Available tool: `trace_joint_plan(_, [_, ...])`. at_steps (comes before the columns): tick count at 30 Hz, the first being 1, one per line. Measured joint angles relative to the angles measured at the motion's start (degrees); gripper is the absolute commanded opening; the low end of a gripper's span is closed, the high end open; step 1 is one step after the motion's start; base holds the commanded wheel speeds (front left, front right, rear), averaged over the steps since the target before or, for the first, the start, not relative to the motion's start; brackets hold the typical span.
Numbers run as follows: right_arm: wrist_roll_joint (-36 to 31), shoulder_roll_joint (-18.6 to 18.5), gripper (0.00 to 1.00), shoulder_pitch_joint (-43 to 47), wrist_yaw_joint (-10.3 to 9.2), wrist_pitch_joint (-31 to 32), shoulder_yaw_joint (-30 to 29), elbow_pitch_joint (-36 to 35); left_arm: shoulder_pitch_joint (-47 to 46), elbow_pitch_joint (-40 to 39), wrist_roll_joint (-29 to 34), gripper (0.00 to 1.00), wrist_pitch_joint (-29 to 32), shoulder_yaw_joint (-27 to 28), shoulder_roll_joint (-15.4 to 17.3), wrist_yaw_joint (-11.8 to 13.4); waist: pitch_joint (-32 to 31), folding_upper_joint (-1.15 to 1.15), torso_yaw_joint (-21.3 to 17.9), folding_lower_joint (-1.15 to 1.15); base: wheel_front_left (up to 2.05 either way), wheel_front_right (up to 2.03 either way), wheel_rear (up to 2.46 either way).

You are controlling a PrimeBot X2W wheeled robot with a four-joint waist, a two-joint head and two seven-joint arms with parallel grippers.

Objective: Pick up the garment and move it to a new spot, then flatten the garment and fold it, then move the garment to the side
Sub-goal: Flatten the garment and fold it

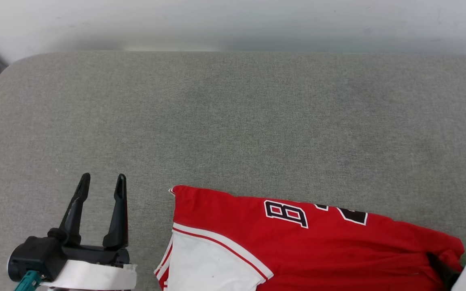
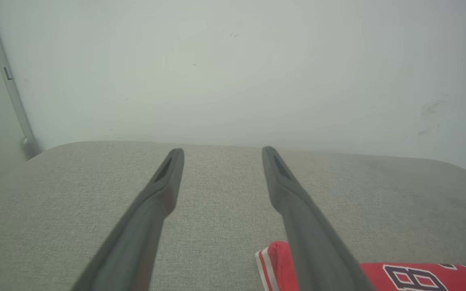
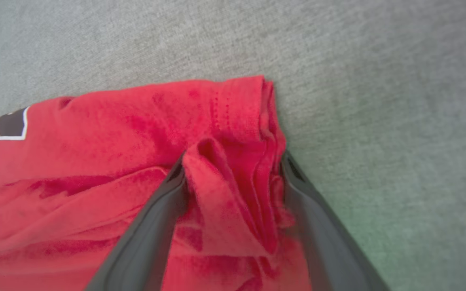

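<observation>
The garment [image 1: 318, 246] is laid on the grey cushion [image 1: 233, 121], low and to the right in the head view, red cloth upward. Black white-edged lettering [image 1: 286, 213] is seen along its far side, and a white sleeve [image 1: 208, 262] with red-striped trim at its left end. The left gripper [image 1: 102, 178] is held left of the garment and apart from it, jaws spread wide with nothing between them; bare cushion is seen between its fingers [image 2: 152, 210]. The right gripper [image 3: 234, 161] is set at the garment's right end, jaws likewise spread wide, and a bunched ridge of red cloth is straddled and touched by both fingers; the cloth there is wrinkled and layered
</observation>
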Motion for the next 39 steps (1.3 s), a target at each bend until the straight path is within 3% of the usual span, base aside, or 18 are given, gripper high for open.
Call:
trace_joint_plan(4, [1.43, -0.26, 1.0, -0.04, -0.27, -0.57, 3.14, 0.01, -0.05, 0.63, 0.49, 1.0, 0.0, -0.16, -0.64, -0.24, -0.04, 0.0, 0.01, 0.0, 0.0, 0.0, 0.0])
trace_joint_plan(5, [1.48, -0.43, 0.74, -0.02, -0.3, -0.8, 3.97, 0.01, -0.05, 0.7, 0.53, 1.0, 0.0, -0.15, -0.69, -0.3, -0.12, 0.0, -0.03, 0.0, 0.0, 0.0, 0.0])
trace_joint_plan(6, [1.47, -0.51, 0.3, -0.01, -0.31, -1.29, 4.39, 0.13, -0.05, 0.8, 0.68, 1.0, 0.0, -0.14, -0.74, -0.32, -0.23, 0.0, -0.09, 0.0, 0.0, 0.0, 0.0])
trace_joint_plan(7, [1.42, -0.51, 0.0, 0.01, -0.31, -2.03, 4.6, 0.36, -0.05, 0.9, 0.87, 1.0, 0.0, -0.13, -0.77, -0.37, -0.36, 0.0, -0.17, 0.0, 0.0, 0.0, 0.0])
trace_joint_plan(18, [1.51, -0.71, 0.0, -0.4, 0.29, -6.26, 4.15, 2.12, 0.25, 0.89, 0.82, 1.0, 0.0, -0.76, -0.59, -0.4, -1.88, 0.0, -1.61, 0.01, 0.0, 0.0, 0.0])
trace_joint_plan(29, [-3.58, -6.24, 0.0, -2.63, 0.22, -8.23, -4.14, 4.24, 0.55, 1.07, 0.8, 1.0, -0.01, -0.94, -0.53, -0.44, -2.93, 0.0, -2.82, 0.01, 0.0, 0.0, 0.0])
trace_joint_plan(33, [-2.2, -5.66, 0.0, -2.74, 0.21, -6.97, -3.07, 3.03, 1.29, 1.31, 0.79, 1.0, -0.01, -1.0, -0.63, -0.44, -3.86, 0.0, -3.26, 0.01, 0.0, 0.0, 0.0])
trace_joint_plan(39, [-1.51, -4.91, 0.0, 0.37, 0.21, -4.34, 2.83, -4.48, 2.53, 1.68, 0.46, 1.0, -0.08, -1.22, -0.94, -0.45, -6.1, 0.0, -3.86, 0.01, 0.0, 0.0, 0.0])
